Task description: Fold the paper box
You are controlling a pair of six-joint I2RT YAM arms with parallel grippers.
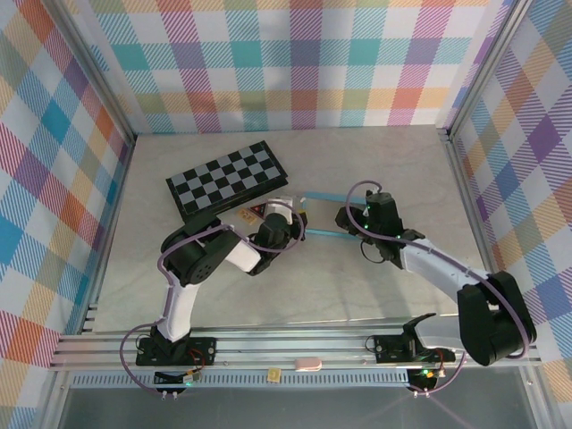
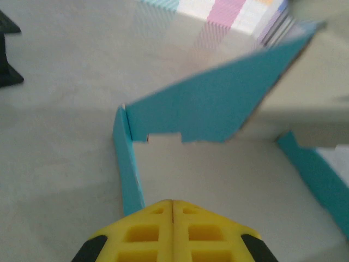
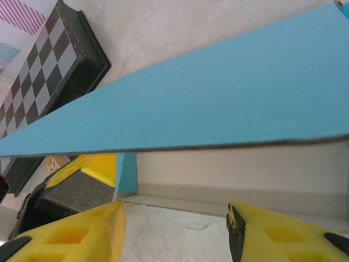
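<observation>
— While both arms reach to the middle of the tabletop (image 1: 268,295), where does the paper box (image 3: 218,93) sit?
— Between the two arms, to the right of the checkered board (image 1: 228,179), half folded, with teal walls raised around its white inner side.
— And the left jaws?
— Closed, yellow fingers (image 2: 147,232) pressed flat together at the box's near edge. I cannot tell whether cardboard is pinched between them.
— The right jaws?
— Parted, gripping nothing, with a teal panel just beyond their tips.
</observation>
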